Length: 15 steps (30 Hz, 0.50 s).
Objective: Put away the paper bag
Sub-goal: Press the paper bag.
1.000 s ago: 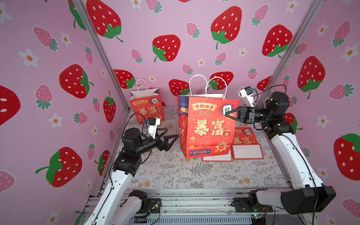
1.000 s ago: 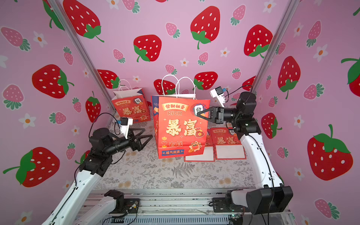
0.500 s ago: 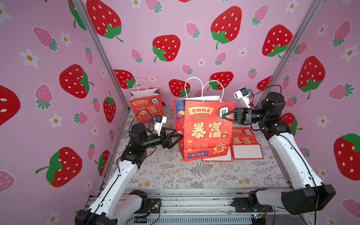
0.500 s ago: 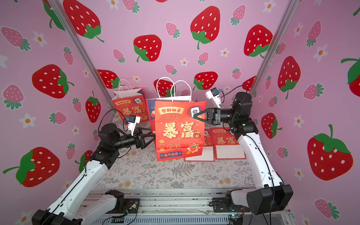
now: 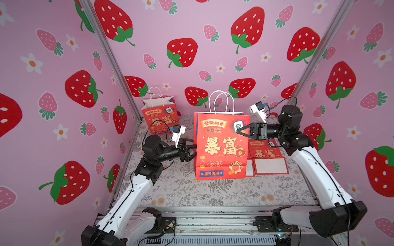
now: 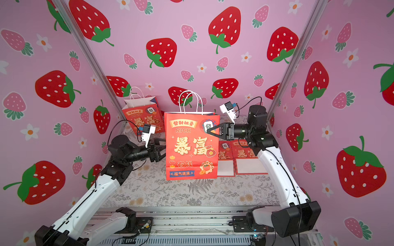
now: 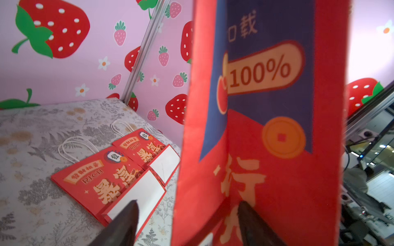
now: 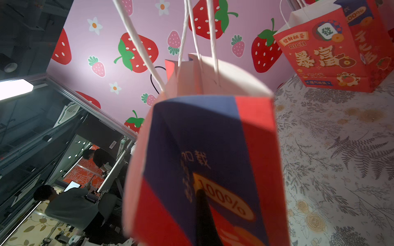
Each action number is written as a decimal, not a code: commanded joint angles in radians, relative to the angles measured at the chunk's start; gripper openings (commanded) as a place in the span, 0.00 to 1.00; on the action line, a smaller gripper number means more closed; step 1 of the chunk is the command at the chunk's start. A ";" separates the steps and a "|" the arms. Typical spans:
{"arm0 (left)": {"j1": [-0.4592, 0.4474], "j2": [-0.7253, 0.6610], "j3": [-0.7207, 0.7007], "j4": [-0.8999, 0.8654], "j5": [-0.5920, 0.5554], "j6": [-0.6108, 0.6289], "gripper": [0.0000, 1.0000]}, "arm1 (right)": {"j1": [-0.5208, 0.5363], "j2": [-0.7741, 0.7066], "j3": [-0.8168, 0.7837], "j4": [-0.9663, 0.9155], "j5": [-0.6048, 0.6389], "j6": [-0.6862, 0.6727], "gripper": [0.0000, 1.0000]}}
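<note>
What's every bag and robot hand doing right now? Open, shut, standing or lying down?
Big paper bag: upright, mouth open.
Back bag: upright, mouth open.
Flat bags: two, folded, lying down.
Left gripper: open, jaws around Big paper bag's edge.
Right gripper: shut, pinching Big paper bag's side.

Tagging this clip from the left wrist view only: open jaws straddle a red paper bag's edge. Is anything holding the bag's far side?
Observer: Yes; in both top views the right gripper has its jaws shut on the upright red paper bag, at its top corner.
Reviewer: Is its mouth open?
Observer: Yes; the right wrist view shows it open, white cord handles raised.
Reviewer: Other standing bags?
Observer: A second red paper bag, back corner, robot's left.
</note>
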 commanded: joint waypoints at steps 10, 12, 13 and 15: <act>-0.031 -0.048 0.018 0.215 0.039 -0.147 0.94 | 0.017 -0.090 -0.011 -0.136 0.103 -0.138 0.00; -0.033 -0.044 0.018 0.220 0.039 -0.149 0.95 | 0.020 -0.097 -0.011 -0.150 0.112 -0.149 0.00; -0.033 -0.044 0.018 0.222 0.036 -0.151 0.95 | 0.021 -0.100 -0.010 -0.158 0.116 -0.155 0.00; -0.033 -0.048 0.015 0.225 0.027 -0.152 0.97 | 0.024 -0.107 -0.012 -0.170 0.119 -0.167 0.00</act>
